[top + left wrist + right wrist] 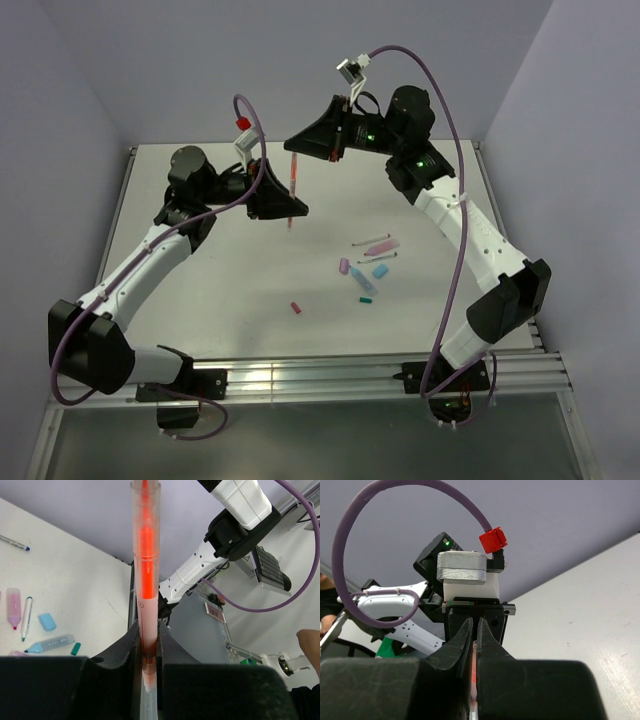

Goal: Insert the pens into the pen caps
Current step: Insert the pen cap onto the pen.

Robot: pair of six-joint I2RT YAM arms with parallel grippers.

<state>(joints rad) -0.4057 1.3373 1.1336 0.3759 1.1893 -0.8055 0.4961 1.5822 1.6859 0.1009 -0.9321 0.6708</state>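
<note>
While both arms held the orange-red pen [293,178] upright above the surface [200,285], the left jaws were clamped tight on its lower barrel and the right jaws pinched its top. Any sideways pull between them could bend it or wrench it loose, dropping it away from the caps [379,270].

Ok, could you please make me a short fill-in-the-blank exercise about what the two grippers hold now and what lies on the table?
1. The left gripper and the right gripper are both shut on one orange-red ___.
2. This orange-red pen is held ___ the table, not lying on it.
3. The light blue cap lies on the ___ arm's side of the table.

Missing words: pen; above; right.
</note>
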